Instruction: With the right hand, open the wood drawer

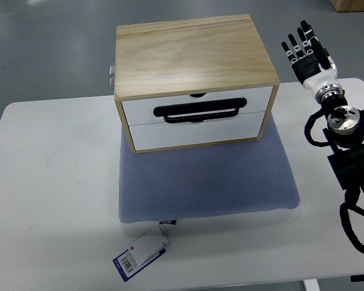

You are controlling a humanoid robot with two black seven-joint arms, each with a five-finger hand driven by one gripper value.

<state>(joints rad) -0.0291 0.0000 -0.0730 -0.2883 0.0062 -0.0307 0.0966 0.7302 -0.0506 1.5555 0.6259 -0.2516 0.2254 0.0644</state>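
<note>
A wooden drawer box (191, 57) with two white drawer fronts stands on a blue-grey cushion (206, 179) on the white table (48, 182). A black handle (200, 111) runs along the seam between the upper and lower drawer fronts. Both drawers look closed. My right hand (304, 48) is raised to the right of the box, beyond the table's far edge, with its fingers spread and holding nothing. It is apart from the box and the handle. The left arm is out of sight.
A white and blue tag (141, 254) hangs from the cushion's front edge onto the table. My right arm's black links and cables (352, 176) run along the table's right side. A metal fitting (111, 76) sticks out at the box's left side.
</note>
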